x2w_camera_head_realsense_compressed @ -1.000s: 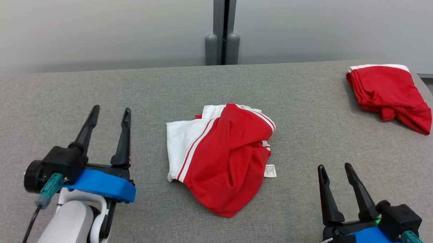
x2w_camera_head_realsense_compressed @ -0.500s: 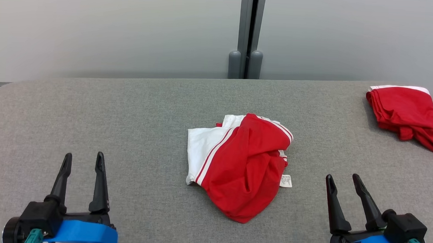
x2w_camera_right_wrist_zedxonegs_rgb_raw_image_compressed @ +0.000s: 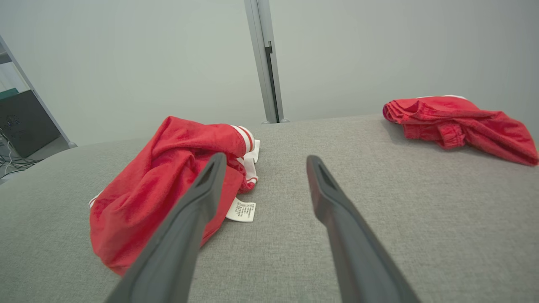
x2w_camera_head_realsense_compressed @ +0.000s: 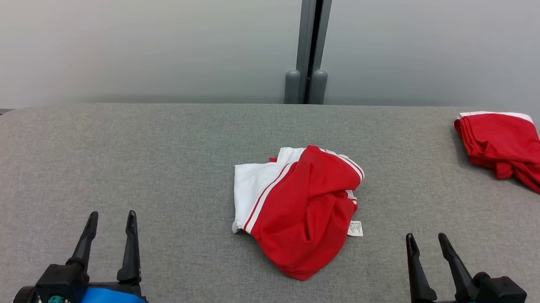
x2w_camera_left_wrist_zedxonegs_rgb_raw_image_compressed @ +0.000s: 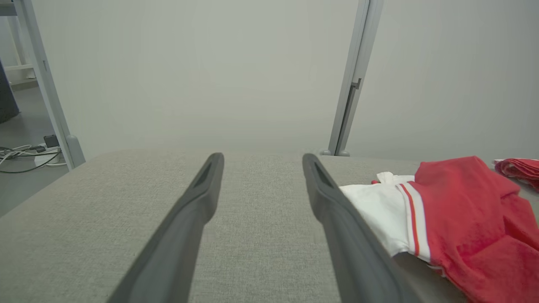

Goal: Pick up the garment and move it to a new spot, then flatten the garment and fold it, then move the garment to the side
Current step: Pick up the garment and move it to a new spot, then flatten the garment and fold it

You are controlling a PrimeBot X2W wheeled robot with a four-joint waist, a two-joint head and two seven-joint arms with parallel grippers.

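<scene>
The left hand (x2w_camera_head_realsense_compressed: 112,214) and right hand (x2w_camera_head_realsense_compressed: 426,236) hang released and empty, the crumpled garment (x2w_camera_head_realsense_compressed: 301,213) on the worktop (x2w_camera_head_realsense_compressed: 159,155) between and ahead of them, so pickup looks next: reach inward, pinch an edge.

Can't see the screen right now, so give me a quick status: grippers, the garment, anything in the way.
Left gripper open, empty. Right gripper open, empty. Red and white garment crumpled between them, untouched. Second red garment far right, well apart.
</scene>
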